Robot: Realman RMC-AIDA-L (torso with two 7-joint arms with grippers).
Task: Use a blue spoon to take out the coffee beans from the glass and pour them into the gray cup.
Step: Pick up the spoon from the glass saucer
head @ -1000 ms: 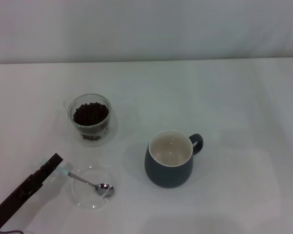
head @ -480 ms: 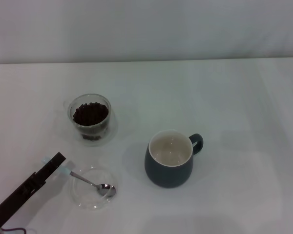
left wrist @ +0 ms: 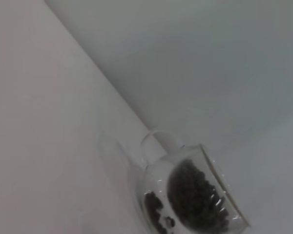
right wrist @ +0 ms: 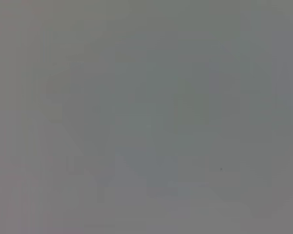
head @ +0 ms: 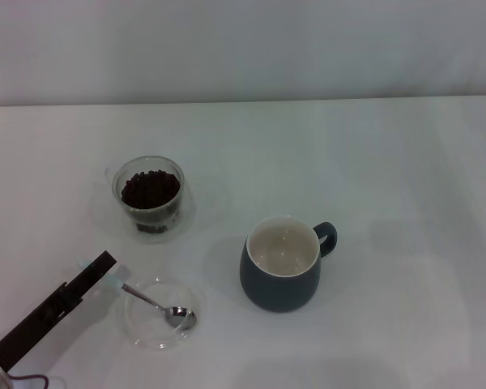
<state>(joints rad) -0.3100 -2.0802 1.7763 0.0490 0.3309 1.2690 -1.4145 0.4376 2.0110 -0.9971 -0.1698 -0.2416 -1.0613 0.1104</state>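
Head view, left to right. At the lower left, the left gripper [head: 97, 267] reaches in over the white table [head: 389, 203] on a dark, slanted arm; its tip sits at the pale handle end of the blue spoon [head: 150, 301]. Whether its fingers are closed on the handle or only beside it cannot be told. The spoon slopes from the gripper tip down to its shiny metal bowl, which rests inside a shallow clear glass dish [head: 138, 328] just right of the gripper.

Behind the dish, farther from the robot, stands the glass [head: 150, 198], upright and holding the coffee beans [head: 150, 189], a dark heap that fills most of it. The glass is apart from both the dish and the gripper.

Right of the dish, near the table's middle, stands the gray cup [head: 280, 263], upright, with its loop handle turned to the right and its cream inside showing no beans. It touches neither the dish nor the glass.

Left wrist view: the glass [left wrist: 185, 195] appears tilted in the picture, with the beans [left wrist: 198, 200] dark inside it, against the table and a pale backdrop.

Right wrist view: a uniform gray field; nothing can be made out, and the right gripper appears in no picture.
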